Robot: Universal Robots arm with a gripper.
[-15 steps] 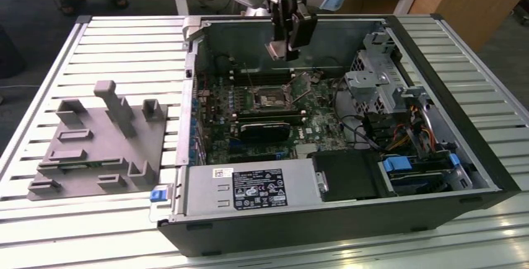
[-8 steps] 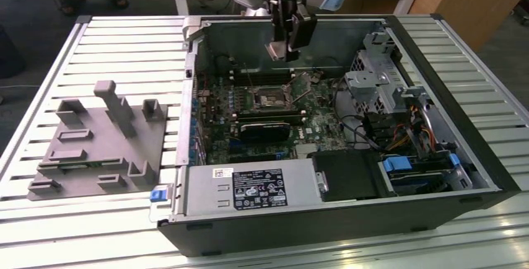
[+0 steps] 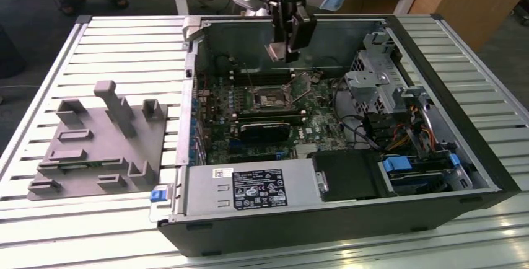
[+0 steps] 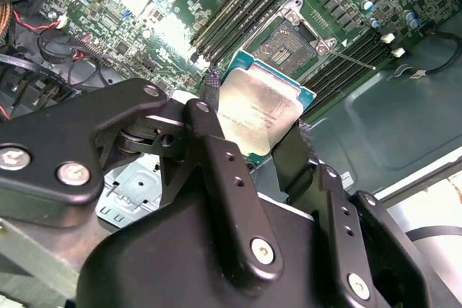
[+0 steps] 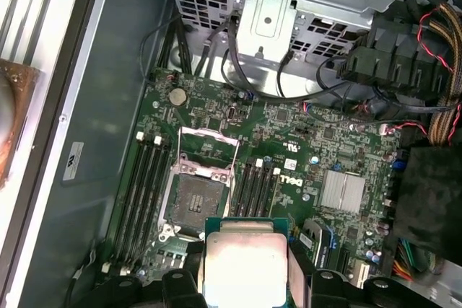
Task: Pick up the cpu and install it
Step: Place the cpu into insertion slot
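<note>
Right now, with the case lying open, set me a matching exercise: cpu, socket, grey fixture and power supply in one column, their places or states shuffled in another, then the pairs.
Things:
1. cpu
2. socket
3. grey fixture
4. power supply

Places or states:
A. on the slatted table, at the exterior view's left of the case
B. empty, with its metal frame raised
C. inside the case, along the wall nearest the exterior camera
D. clamped between the jaws, above the motherboard

Pairs: 1-D; 2-B; 3-A; 4-C
</note>
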